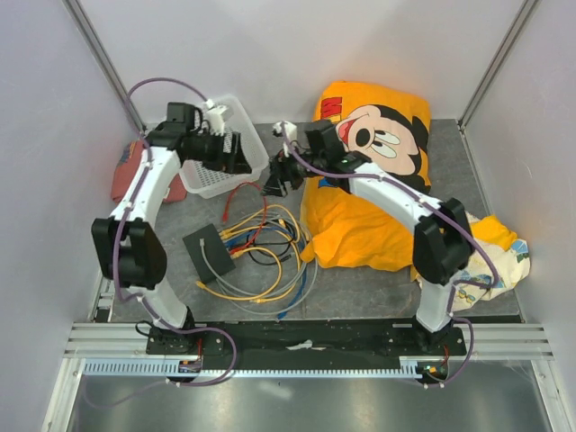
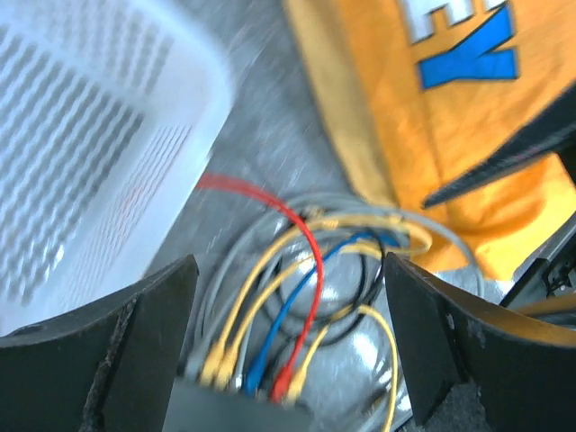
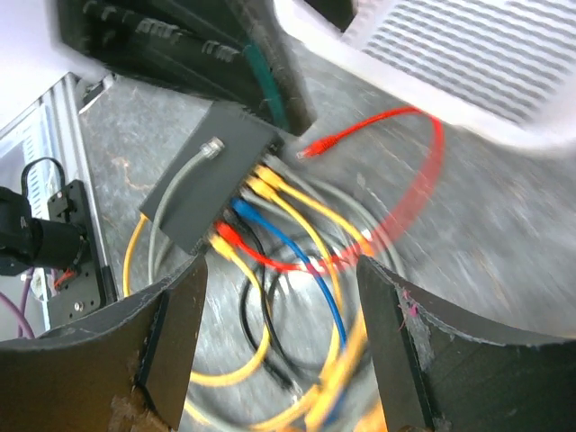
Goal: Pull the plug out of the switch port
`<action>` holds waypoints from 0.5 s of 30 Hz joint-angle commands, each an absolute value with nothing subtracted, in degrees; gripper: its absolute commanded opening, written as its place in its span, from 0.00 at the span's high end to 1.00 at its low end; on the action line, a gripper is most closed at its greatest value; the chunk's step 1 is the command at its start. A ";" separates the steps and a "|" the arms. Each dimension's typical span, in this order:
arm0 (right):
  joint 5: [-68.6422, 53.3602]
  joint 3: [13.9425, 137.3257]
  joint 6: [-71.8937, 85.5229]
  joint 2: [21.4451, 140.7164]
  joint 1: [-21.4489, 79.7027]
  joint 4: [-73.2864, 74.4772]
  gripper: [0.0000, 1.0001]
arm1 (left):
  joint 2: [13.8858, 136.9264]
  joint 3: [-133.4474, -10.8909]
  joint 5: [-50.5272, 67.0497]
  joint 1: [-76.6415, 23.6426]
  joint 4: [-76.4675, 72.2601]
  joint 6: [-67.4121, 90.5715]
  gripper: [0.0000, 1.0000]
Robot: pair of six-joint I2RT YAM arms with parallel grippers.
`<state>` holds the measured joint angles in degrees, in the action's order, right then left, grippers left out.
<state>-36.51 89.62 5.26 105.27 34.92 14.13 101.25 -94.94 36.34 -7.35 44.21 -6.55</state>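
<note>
Switch (image 1: 209, 254) lies flat on the table (image 1: 360, 290), at about 6 o'clock from the left gripper (image 1: 239, 153) and 7 o'clock from the right gripper (image 1: 275, 180). Yellow, blue and red plugs (image 3: 236, 211) sit in its 2 o'clock side. Both grippers hang above the cables (image 1: 266, 257) with fingers wide apart, holding and touching nothing. One loose red plug (image 3: 310, 149) lies near the basket (image 1: 209, 178).

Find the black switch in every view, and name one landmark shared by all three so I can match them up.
Top external: the switch lies left of centre, below the white basket, with cables fanning to its right.
Left wrist: it is a blurred dark strip at the bottom edge, left of centre, with plugs entering from above.
Right wrist: it sits upper left of centre, with a grey cable lying across it.
Shared landmark: the white basket.
</note>
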 commanded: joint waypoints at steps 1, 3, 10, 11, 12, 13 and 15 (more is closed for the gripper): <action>-39.81 99.47 3.78 115.28 38.93 13.18 0.25 | 96.16 -84.06 36.47 -2.57 47.02 -5.63 0.09; -40.95 103.95 5.35 118.46 39.72 13.18 0.27 | 94.14 -81.49 36.30 -0.97 47.02 -5.71 0.09; -43.06 114.34 5.97 129.18 43.76 14.32 0.36 | 88.87 -73.23 30.43 5.26 47.29 -4.75 0.12; -43.50 115.04 6.41 130.16 44.29 14.33 0.39 | 88.07 -72.26 29.80 6.32 47.29 -4.49 0.13; -44.29 115.92 7.11 131.12 44.47 14.15 0.40 | 87.46 -70.68 28.92 7.46 47.46 -4.74 0.13; -44.82 116.19 8.25 132.70 44.47 13.98 0.40 | 86.93 -70.06 28.66 9.65 48.07 -5.36 0.13; -45.44 115.84 8.53 133.85 44.56 13.80 0.41 | 86.92 -68.91 26.65 11.68 49.12 -8.34 0.15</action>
<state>-41.76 113.25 6.85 131.39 43.86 14.90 90.24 -70.41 30.89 7.68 48.01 -6.31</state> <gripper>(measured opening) 0.594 0.863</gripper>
